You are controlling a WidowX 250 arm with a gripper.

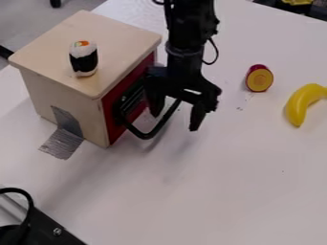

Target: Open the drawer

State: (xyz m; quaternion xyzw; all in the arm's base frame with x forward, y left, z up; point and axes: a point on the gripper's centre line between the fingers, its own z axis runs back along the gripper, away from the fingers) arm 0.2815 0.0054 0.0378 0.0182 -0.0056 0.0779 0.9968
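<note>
white tabletop [223, 191] lies under it all, with a pale wooden box [70, 28] at ten o'clock in the view, a sushi piece [83, 59] on its top, a halved red-skinned piece [259, 79] at two and a banana [298, 106] near three. the red-fronted drawer [112, 125] sits closed in the box, its black handle [146, 136] reaching toward the centre, where the gripper [176, 119] hangs over it, jaws apart.

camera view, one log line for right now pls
drawer: shut | gripper: open, at handle | sushi: on box | banana: on table
</note>
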